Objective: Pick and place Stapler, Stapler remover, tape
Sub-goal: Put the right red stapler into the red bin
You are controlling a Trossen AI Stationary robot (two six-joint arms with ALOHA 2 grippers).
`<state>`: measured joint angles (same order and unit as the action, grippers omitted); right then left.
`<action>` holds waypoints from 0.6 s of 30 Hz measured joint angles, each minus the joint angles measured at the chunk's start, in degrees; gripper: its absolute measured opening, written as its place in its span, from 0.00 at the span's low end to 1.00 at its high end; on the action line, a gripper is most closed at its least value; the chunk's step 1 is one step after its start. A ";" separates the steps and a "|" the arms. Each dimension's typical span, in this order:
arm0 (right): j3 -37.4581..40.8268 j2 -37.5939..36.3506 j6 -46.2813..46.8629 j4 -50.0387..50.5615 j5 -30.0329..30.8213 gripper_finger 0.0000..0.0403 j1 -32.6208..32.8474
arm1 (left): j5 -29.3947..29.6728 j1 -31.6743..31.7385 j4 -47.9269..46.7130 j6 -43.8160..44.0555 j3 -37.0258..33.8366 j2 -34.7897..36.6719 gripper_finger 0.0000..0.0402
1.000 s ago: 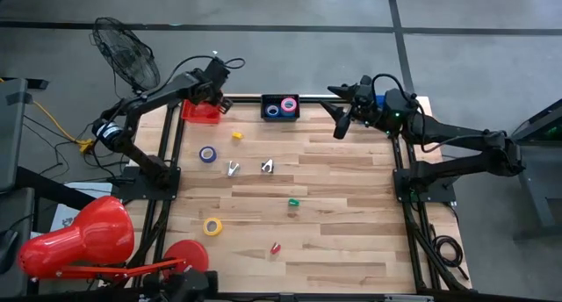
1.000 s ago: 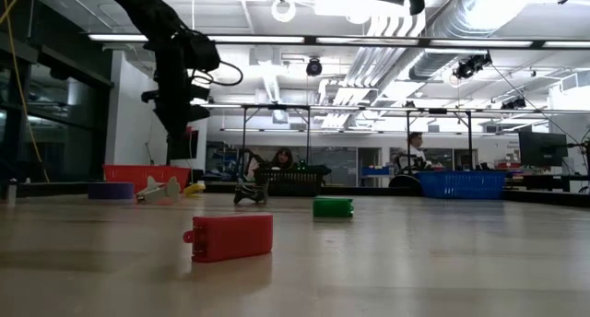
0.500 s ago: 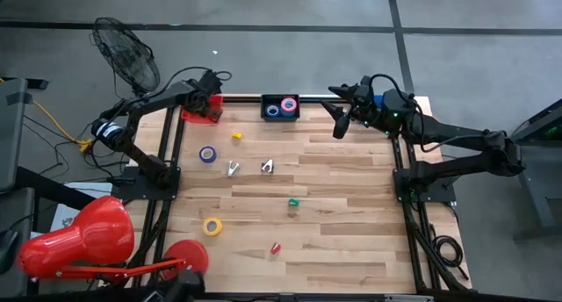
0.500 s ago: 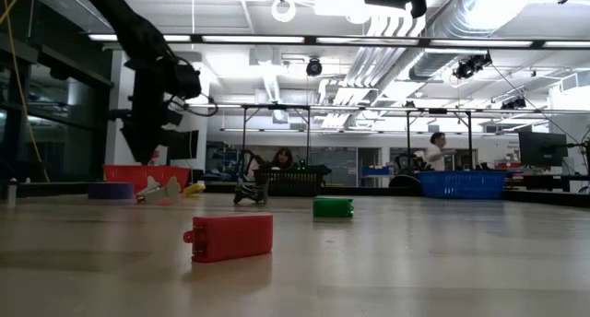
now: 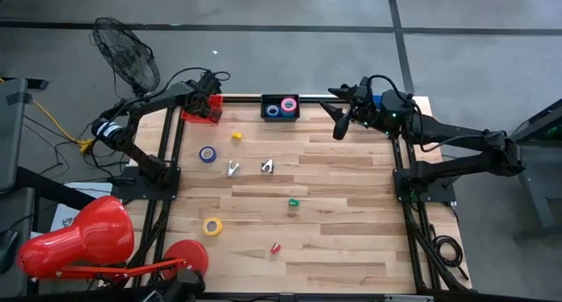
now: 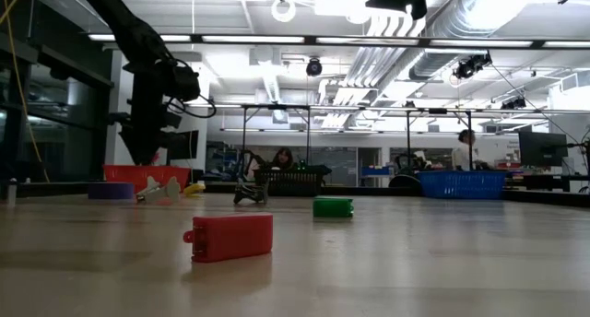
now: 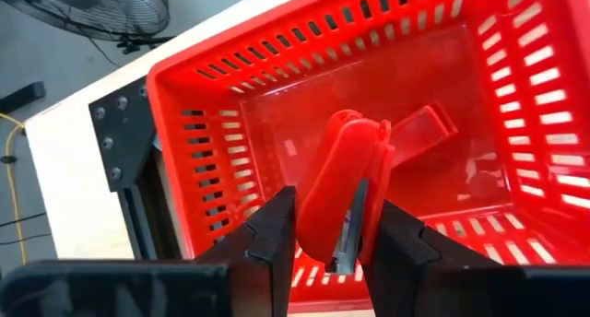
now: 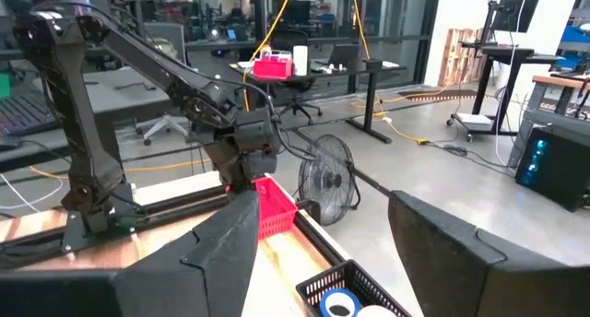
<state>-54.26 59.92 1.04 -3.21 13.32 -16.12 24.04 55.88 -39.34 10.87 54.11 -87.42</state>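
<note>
My left gripper (image 5: 204, 103) is over the red slotted bin (image 5: 189, 116) at the table's far left, shut on a red stapler (image 7: 346, 193). Another red piece (image 7: 422, 131) lies on the bin's floor. My right gripper (image 5: 341, 122) waits open and empty near the far right. On the table lie a blue tape roll (image 5: 207, 154), a yellow tape roll (image 5: 212, 226), two metal staple removers (image 5: 233, 168) (image 5: 267, 166), a green stapler (image 5: 294, 202) and a small red stapler (image 5: 275, 248). A black bin (image 5: 281, 116) at the far edge holds blue and pink rolls. My left gripper pinches the red stapler between its two fingers (image 7: 277, 229), on its two flat sides near one end (image 7: 324, 248). The fingers point down into the bin and lie along the stapler, which reaches beyond the fingertips. I cannot tell whether it touches the bin's floor.
A small yellow piece (image 5: 236, 136) lies near the blue roll. A fan (image 5: 127, 52) stands beyond the far left corner. A big red lamp-like thing (image 5: 79, 240) and a flat red disc (image 5: 187, 254) sit at the near left. The table's right half is bare wood (image 5: 351, 214).
My left gripper has gone toward the table's left edge and down, coming over the red bin, then has held nearly still. A person in the room behind has walked to the right.
</note>
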 joint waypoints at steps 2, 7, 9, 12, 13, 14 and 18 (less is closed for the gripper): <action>0.00 0.00 0.00 0.60 0.00 0.58 0.00 | -0.50 0.00 0.01 -0.02 0.00 0.00 0.25; 0.00 0.00 0.44 0.95 -0.28 0.58 0.02 | -1.18 0.00 -0.01 -0.57 0.00 0.00 0.26; 0.00 0.00 0.51 0.95 -0.42 0.58 0.02 | -1.20 0.00 0.02 -1.33 0.00 0.00 0.26; 0.00 0.00 1.45 0.95 -0.44 0.58 0.02 | -1.23 0.00 -0.01 -1.55 0.00 0.00 0.30; 0.00 0.00 1.64 0.95 -0.43 0.58 0.02 | -1.23 0.00 -0.01 -1.57 0.00 0.00 0.33; 0.00 0.02 1.69 0.95 -0.44 0.58 0.02 | -1.19 0.00 -0.01 -1.57 0.00 0.00 0.35; 0.00 0.00 1.70 0.95 -1.29 0.58 0.02 | -1.17 0.00 -0.01 -1.57 0.00 0.00 0.46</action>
<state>-54.26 59.92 2.74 -2.26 12.03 -16.10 22.87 55.88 -39.35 9.30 54.11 -87.42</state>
